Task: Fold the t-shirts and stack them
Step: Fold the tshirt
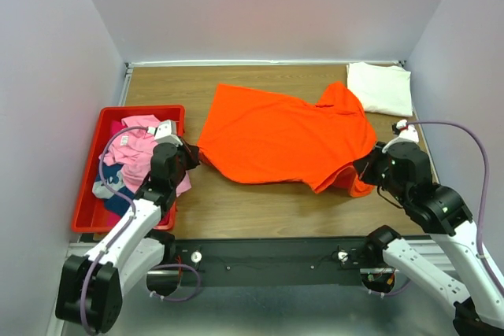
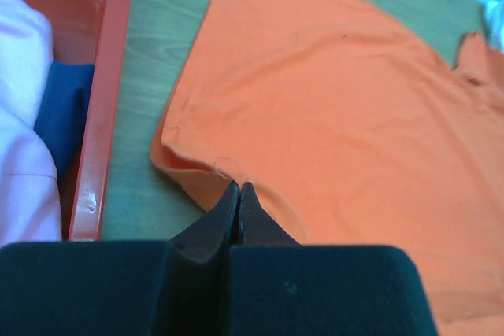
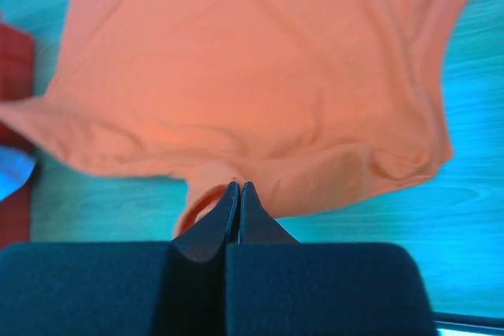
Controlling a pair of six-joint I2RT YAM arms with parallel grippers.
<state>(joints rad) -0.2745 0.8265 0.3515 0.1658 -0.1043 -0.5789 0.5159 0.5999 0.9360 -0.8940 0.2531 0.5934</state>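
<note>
the orange t-shirt (image 1: 283, 135) is lying spread on the worktop (image 1: 260, 210), looking light and limp, with the left tool (image 1: 191, 155) pinching shut on its hem corner and the right tool (image 1: 368, 169) clamping its bunched opposite edge, both sensible holds.

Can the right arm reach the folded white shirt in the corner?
Probably yes. The folded cream-white cloth t-shirt lies in the far right corner, on that arm's side, nothing standing between. But the right gripper is shut on the bright orange t-shirt; it must let go first.
</note>
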